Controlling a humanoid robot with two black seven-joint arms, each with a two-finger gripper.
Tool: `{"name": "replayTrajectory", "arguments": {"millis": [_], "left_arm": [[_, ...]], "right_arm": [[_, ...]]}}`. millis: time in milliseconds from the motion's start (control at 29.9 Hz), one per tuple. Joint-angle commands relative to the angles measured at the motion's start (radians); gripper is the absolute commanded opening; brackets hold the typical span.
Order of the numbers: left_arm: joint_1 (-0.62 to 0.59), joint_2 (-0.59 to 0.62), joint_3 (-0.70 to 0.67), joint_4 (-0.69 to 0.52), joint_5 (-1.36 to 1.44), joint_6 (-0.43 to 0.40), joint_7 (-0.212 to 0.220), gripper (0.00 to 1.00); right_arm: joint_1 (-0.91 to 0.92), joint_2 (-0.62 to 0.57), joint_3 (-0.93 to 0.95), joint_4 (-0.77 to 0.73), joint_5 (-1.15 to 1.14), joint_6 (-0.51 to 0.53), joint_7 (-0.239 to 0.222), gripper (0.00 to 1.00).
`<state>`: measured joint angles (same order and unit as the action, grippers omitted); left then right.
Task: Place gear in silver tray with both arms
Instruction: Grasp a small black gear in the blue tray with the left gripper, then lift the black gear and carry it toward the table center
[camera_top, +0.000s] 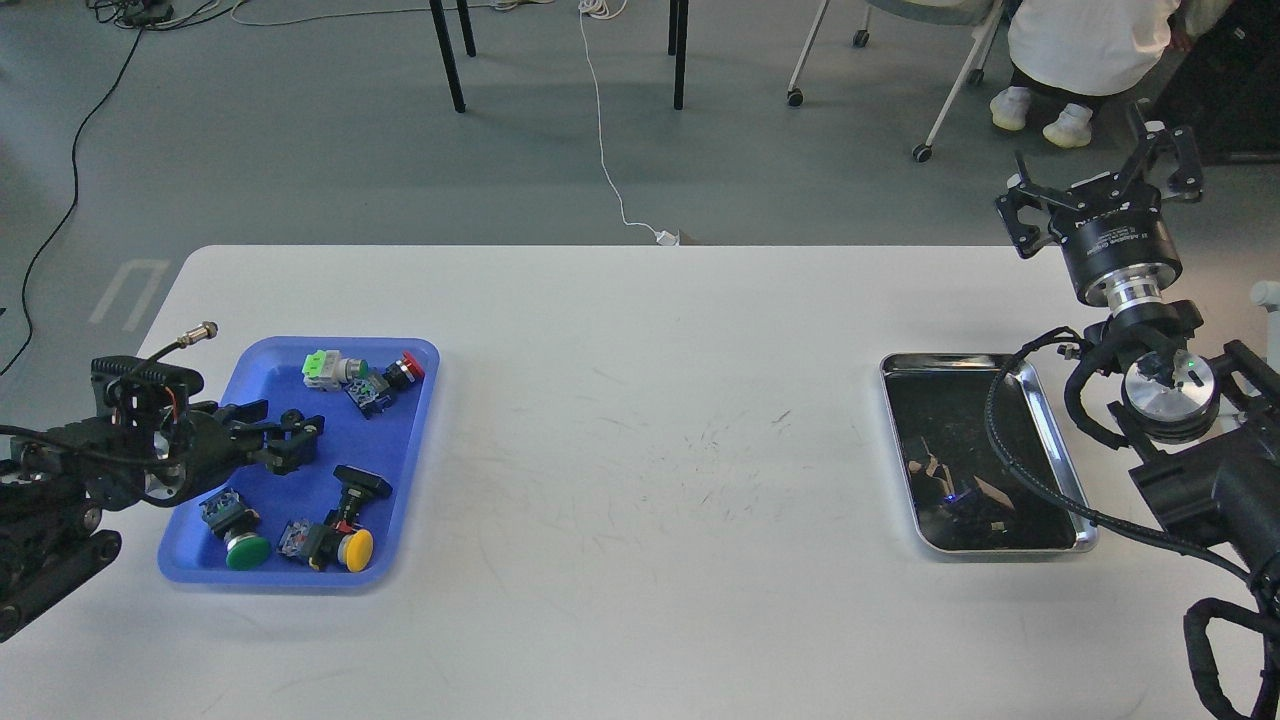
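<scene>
Blue plastic walls in the blue tray (420, 400) keep our switch parts together at the table's left, and our left gripper (300, 440) hangs low over its middle, fingers close together with nothing visibly held; how wide they stand we cannot tell. Our right gripper (1100, 180) stands raised past the far right table edge, claws spread and empty, likely waiting clear of the silver tray (1060, 450), which lies bare on the right, ready to receive
</scene>
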<state>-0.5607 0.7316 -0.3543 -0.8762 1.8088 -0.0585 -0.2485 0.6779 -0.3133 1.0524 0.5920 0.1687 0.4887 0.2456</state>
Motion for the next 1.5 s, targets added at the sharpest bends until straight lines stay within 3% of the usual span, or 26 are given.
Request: {"name": "replayTrajectory", "arguments": {"millis": [0,134,301,401,735,902,1070,1237,1370,1471], "left_arm": [[-0.001,-0.011,0.000,0.005,0.001,0.000,-0.002,0.59],[0.001,-0.011,0.001,0.006,0.003,0.000,-0.003,0.48],[0.001,-0.011,0.001,0.006,0.003,-0.001,-0.021,0.28],[0.002,-0.009,0.001,0.005,0.003,-0.003,-0.021,0.23],[-0.048,0.020,-0.002,-0.029,0.004,-0.004,-0.023,0.17],[-0.134,0.130,-0.005,-0.162,-0.022,-0.023,-0.020,0.17],[-0.280,0.135,-0.005,-0.265,-0.077,-0.098,-0.008,0.17],[-0.383,0.010,-0.002,-0.287,-0.075,-0.116,-0.014,0.17],[-0.433,-0.176,0.001,-0.287,-0.066,-0.181,-0.006,0.17],[-0.455,-0.329,0.033,-0.276,-0.048,-0.204,0.026,0.16]], "right_arm": [[0.000,-0.001,0.000,0.000,0.000,0.000,0.000,0.99],[0.000,-0.001,0.000,0.000,0.000,0.000,0.000,0.99],[0.002,-0.001,0.000,0.000,0.000,0.000,0.000,0.99],[0.002,-0.001,0.001,0.000,0.000,0.000,0.000,0.99],[0.003,-0.004,0.003,0.005,0.000,0.000,0.000,0.99],[0.000,-0.013,0.008,0.041,0.000,0.000,0.000,0.99],[-0.001,-0.015,0.009,0.074,0.000,0.000,0.000,0.99],[-0.061,-0.093,0.015,0.199,0.000,0.000,0.000,0.99],[-0.106,-0.138,0.028,0.267,0.000,0.000,0.000,0.99],[-0.109,-0.162,0.040,0.267,0.000,0.000,0.000,0.99]]}}
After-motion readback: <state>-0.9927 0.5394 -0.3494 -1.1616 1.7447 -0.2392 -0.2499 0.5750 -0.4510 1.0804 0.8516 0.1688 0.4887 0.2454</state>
